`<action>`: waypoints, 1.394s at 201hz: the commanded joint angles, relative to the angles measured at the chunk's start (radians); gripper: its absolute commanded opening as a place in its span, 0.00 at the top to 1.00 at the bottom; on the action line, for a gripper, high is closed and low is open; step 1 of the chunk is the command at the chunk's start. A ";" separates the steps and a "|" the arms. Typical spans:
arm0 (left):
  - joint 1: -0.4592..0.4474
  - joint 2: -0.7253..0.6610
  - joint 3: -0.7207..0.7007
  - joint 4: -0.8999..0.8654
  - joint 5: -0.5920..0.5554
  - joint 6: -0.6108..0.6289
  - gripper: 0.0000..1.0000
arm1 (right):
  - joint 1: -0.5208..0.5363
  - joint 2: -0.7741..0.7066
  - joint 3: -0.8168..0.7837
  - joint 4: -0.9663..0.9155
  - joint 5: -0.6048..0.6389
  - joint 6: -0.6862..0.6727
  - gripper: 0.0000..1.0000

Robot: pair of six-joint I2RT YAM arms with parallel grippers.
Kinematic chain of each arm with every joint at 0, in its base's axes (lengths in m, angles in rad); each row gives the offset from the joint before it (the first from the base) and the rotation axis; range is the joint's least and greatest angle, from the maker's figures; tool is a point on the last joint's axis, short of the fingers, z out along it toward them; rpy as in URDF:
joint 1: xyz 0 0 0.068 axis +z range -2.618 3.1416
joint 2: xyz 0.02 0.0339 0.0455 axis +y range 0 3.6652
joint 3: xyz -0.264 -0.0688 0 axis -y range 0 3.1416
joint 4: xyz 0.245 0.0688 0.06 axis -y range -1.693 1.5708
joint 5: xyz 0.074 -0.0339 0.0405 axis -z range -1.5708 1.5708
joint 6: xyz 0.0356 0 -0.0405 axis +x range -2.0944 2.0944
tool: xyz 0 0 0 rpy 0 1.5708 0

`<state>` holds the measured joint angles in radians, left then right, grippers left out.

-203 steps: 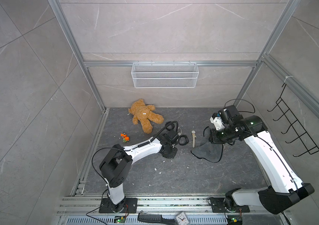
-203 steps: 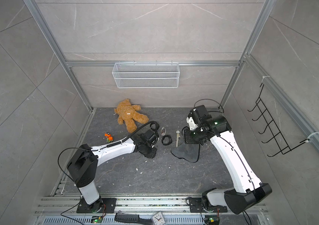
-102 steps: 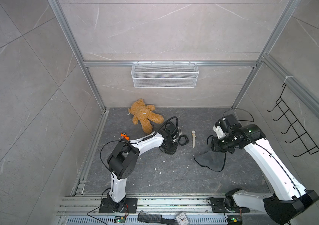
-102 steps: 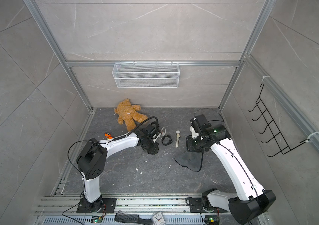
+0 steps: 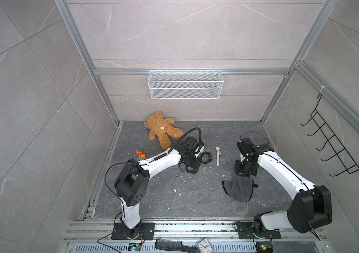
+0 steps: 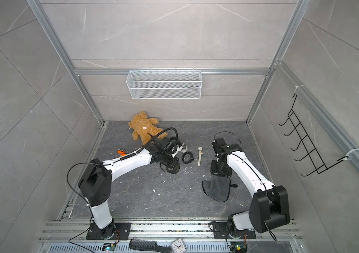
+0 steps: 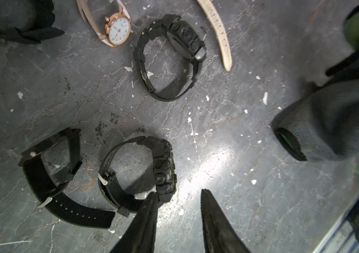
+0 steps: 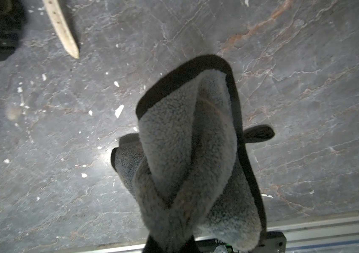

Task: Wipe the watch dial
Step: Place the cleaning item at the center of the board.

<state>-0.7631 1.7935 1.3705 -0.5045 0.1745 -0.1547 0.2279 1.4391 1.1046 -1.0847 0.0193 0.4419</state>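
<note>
Watch: the black sport watch point(image 7: 140, 173) is lying on its side on the dark floor point(image 5: 196, 197), in front of the teddy bear point(image 5: 162, 131), on the side of the robot bases.
Pointing: its strap is closed into a loop, and the dial is seen edge-on, facing sideways toward the hanging cloth; the side buttons are facing up.
Left gripper: the left gripper point(image 7: 178, 197) is standing open with nothing between the jaws; the fingertips are above the watch, clear of it.
Right gripper: the right gripper point(image 8: 169, 245) is clamping the grey cloth point(image 8: 187, 153), which is hanging down, well apart from the bear.
Other watches: a second black watch point(image 7: 169, 57), a rose-gold watch point(image 7: 117, 30), a flat black watch point(image 7: 53, 175) and a beige-strap watch point(image 5: 218, 155) are lying near, also in front of the bear.
Writing: the rose-gold dial is showing dark numerals, too small to read; the bear's white tag is not readable.
</note>
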 commanded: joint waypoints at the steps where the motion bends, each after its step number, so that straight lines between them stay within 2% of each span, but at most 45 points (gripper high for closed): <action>1: 0.053 -0.108 -0.015 0.137 0.146 -0.016 0.83 | -0.022 0.028 -0.036 0.069 0.002 0.018 1.00; 15: 0.081 -0.100 0.036 0.111 0.196 -0.032 0.89 | -0.029 0.045 -0.038 0.079 -0.001 0.012 1.00; 31: 0.081 -0.079 0.101 0.066 0.199 0.016 0.88 | -0.038 0.059 -0.038 0.084 -0.001 0.003 1.00; 51: 0.082 -0.084 0.108 0.113 0.185 -0.016 0.86 | -0.050 0.069 -0.041 0.086 -0.001 -0.002 1.00; 58: 0.082 -0.086 0.113 0.121 0.187 -0.022 0.81 | -0.052 0.069 -0.043 0.086 0.002 -0.002 0.95; 65: 0.083 -0.085 0.122 0.120 0.218 -0.024 0.73 | -0.055 0.066 -0.043 0.082 0.007 -0.003 0.85; 75: 0.087 -0.078 0.138 0.112 0.290 -0.011 0.73 | -0.056 0.057 -0.043 0.076 0.020 -0.002 0.63; 86: 0.088 -0.077 0.130 0.130 0.317 -0.027 0.73 | -0.057 0.040 -0.035 0.061 0.038 -0.002 0.51; 114: 0.093 -0.098 0.058 0.251 0.358 -0.096 0.73 | -0.057 -0.002 0.005 0.003 0.079 -0.012 0.45; 135: 0.086 -0.112 0.064 0.251 0.281 -0.114 0.76 | -0.056 -0.025 0.026 -0.030 0.075 -0.015 0.44; 153: 0.047 -0.175 0.024 0.286 0.157 -0.021 0.74 | -0.056 -0.042 0.041 -0.061 0.074 -0.010 0.42; 166: 0.026 -0.226 -0.035 0.352 0.098 0.037 0.63 | -0.056 -0.068 0.048 -0.084 0.091 0.001 0.35; 181: 0.027 -0.260 -0.083 0.400 0.095 0.073 0.47 | -0.056 -0.091 0.061 -0.108 0.089 0.001 0.31; 202: 0.029 -0.272 -0.121 0.458 0.209 0.093 0.45 | -0.053 -0.113 0.056 -0.125 0.017 0.020 0.31; 208: 0.030 -0.270 -0.122 0.466 0.247 0.087 0.41 | -0.050 -0.124 0.039 -0.116 -0.018 0.033 0.31; 211: 0.030 -0.267 -0.121 0.470 0.266 0.081 0.34 | -0.049 -0.132 0.031 -0.111 -0.034 0.041 0.31; 220: 0.030 -0.258 -0.113 0.481 0.328 0.056 0.05 | -0.033 -0.155 0.000 -0.096 -0.065 0.070 0.30; 222: 0.030 -0.256 -0.111 0.482 0.343 0.053 0.02 | -0.028 -0.160 -0.006 -0.093 -0.072 0.076 0.30; 231: 0.030 -0.247 -0.102 0.494 0.420 0.050 0.00 | -0.011 -0.182 -0.041 -0.076 -0.102 0.104 0.30; 236: 0.027 -0.244 -0.102 0.503 0.423 0.038 0.00 | -0.005 -0.189 -0.061 -0.067 -0.116 0.115 0.30; 251: 0.025 -0.248 -0.116 0.532 0.377 -0.002 0.00 | 0.018 -0.210 -0.109 -0.043 -0.138 0.151 0.30; 280: 0.019 -0.301 -0.198 0.607 0.218 -0.012 0.00 | 0.043 -0.220 -0.177 0.005 -0.169 0.189 0.31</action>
<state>-0.7403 1.5421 1.2236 0.0017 0.4717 -0.1345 0.2527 1.2304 0.9703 -1.1236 -0.0971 0.5659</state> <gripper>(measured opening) 0.997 0.694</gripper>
